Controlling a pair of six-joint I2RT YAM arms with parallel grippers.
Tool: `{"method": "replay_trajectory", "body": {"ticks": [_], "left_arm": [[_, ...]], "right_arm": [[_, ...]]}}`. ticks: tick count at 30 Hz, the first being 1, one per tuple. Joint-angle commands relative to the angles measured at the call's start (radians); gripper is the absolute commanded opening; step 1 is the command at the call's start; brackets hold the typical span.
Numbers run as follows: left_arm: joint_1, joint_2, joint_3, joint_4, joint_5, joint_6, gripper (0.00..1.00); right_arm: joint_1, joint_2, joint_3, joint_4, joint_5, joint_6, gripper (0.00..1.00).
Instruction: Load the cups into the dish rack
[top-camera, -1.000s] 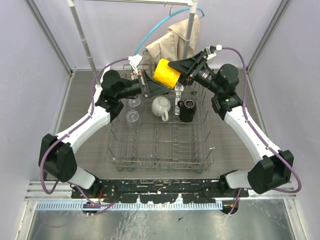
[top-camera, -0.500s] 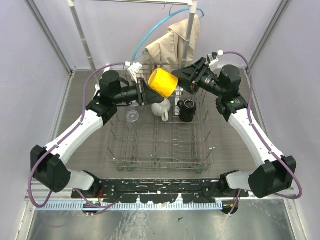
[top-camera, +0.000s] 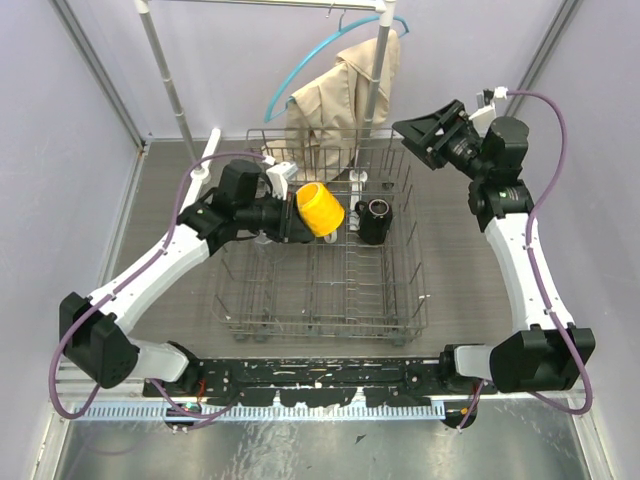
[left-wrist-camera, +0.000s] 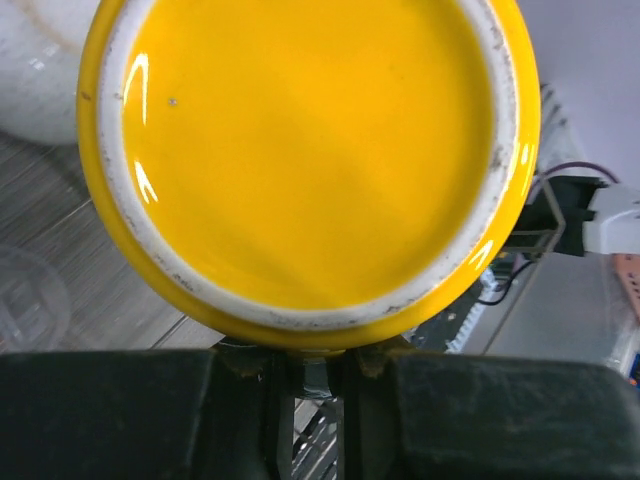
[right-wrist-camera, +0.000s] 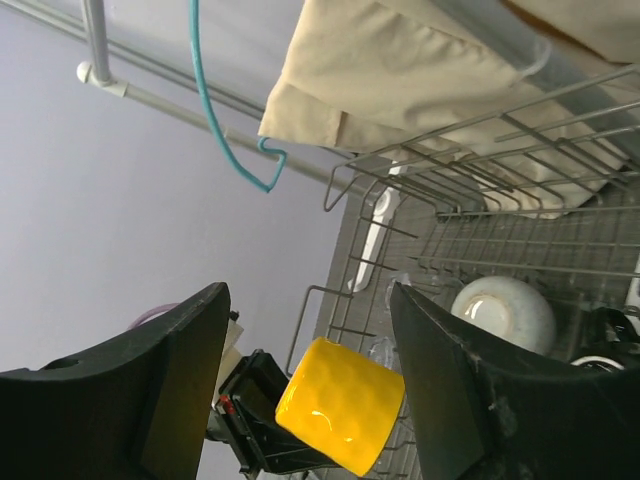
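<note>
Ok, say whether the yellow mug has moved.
Yes. The yellow mug came nearer over the rack, from its far rim to beside the black mug.

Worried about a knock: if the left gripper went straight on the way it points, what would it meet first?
Probably the black mug: in the top view the left gripper, leading with the yellow mug, points right at it. Height is unclear; the white mug may come first.

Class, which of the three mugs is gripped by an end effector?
The yellow mug, held tilted in the left end effector above the rack; the white mug and black mug sit inside the rack, untouched.
</note>
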Motion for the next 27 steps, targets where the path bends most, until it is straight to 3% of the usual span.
{"method": "replay_trajectory", "body": {"ticks": [1,14,27], "left_arm": [[-0.019,-0.017,0.059,-0.068,-0.146,0.105,0.0],[-0.172,0.036,0.086,-0.113,-0.456,0.134,0.0],[-0.198,0.043,0.024,-0.065,-0.541,0.122,0.0]], "right_arm": [[-0.04,-0.039,0.033,-0.017,-0.014,-0.08,0.71],[-0.048,-0.02,0.004,-0.015,-0.01,-0.137,0.72],[-0.045,-0.035,-0.093,0.032,-0.046,-0.136,0.72]]}}
